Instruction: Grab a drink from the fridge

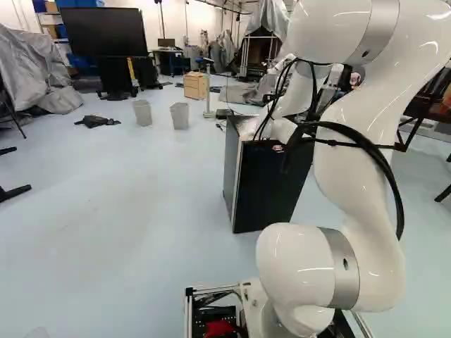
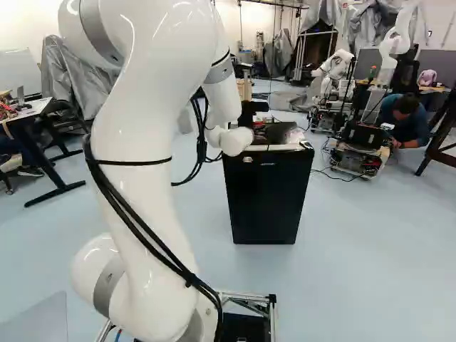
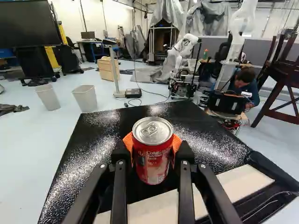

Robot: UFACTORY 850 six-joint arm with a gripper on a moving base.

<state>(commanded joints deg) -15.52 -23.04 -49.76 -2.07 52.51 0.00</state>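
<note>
Floor (image 1: pixel 127 232), pale blue and smooth, lies well below the hand (image 2: pixel 254 112). The white arm (image 2: pixel 146 164) comes up behind the hand, with black cables strapped along it. Another robot (image 3: pixel 183 46), white too, stands well ahead of the hand, past the fridge (image 2: pixel 267 199). The fridge is right under the hand, its black front turned back toward the arm's foot and its speckled, glossy top spreading ahead of the hand and to both sides. A big dark screen (image 3: pixel 25 24) stands far off, ahead and to the hand's left. Nearer to straight ahead comes a wooden cabinet (image 3: pixel 107 69), and two grey bins (image 3: pixel 85 99) stand on the floor to the hand's left, beyond the fridge. The hand is closed around a red drink can (image 3: pixel 153 161), an orange pad (image 3: pixel 128 141) touching it on each side. The can looks about upright, silver lid up, over the fridge top; whether it touches that top, I cannot tell.
</note>
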